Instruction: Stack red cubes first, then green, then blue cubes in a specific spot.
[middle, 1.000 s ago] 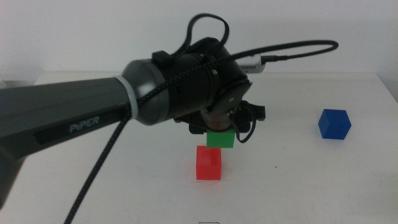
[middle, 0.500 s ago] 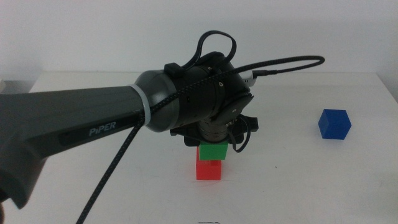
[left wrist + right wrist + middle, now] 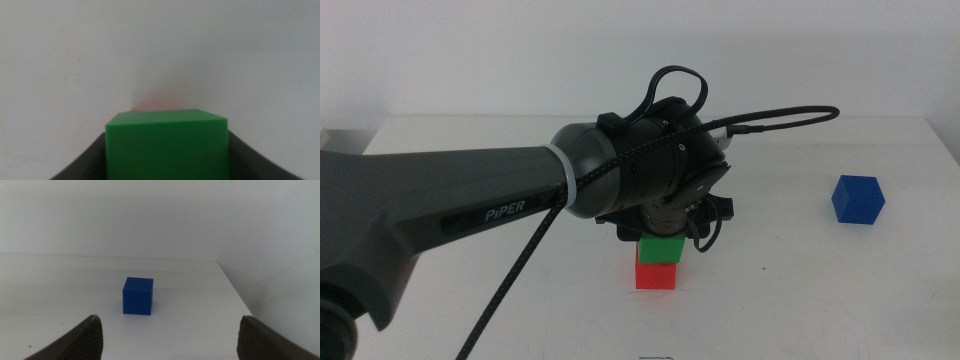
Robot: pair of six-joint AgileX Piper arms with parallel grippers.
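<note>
White matte bench (image 3: 840, 290) fills the middle view, its far edge meeting a pale wall (image 3: 520, 50), and across it from the left side reaches the grey left arm (image 3: 470, 200), by far the largest thing in sight, with a braided black cable (image 3: 510, 280) trailing down from its wrist and a second cable looping above. At the arm's end, the left gripper (image 3: 662, 238) points down near the middle of the bench, a little toward the front edge, its dark jaws clamped on either side of the green cube (image 3: 167, 145). That green cube sits squarely over the red cube (image 3: 656, 275), their faces lined up and no gap visible between them from the middle view; the left wrist view shows only a thin rim of red past the green top face. Over by the right edge, well apart from the stack, the blue cube (image 3: 858, 200) rests alone on the bench. The right gripper (image 3: 170, 330), seen only through its own wrist camera, is aimed at that blue cube from a distance, jaws spread wide and holding nothing.
</note>
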